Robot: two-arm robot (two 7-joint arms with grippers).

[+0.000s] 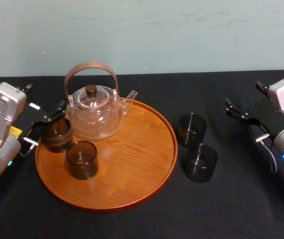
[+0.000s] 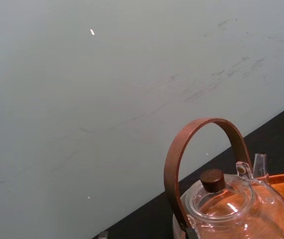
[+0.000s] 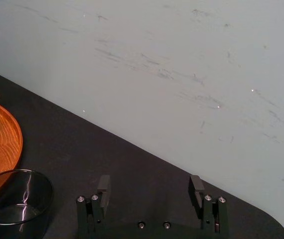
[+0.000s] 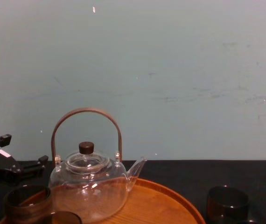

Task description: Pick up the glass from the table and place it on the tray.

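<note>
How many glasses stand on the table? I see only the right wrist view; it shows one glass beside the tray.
Observer: Two, a far glass and a near glass, both to the right of the tray.
Operator: Which one is closer to the right end effector?
Observer: The far glass. The right end effector is open, to the right of it and apart from it.
Operator: Where is the left end effector?
Observer: The left end effector is over the tray's left rim, right at a third glass that stands on the tray.
</note>
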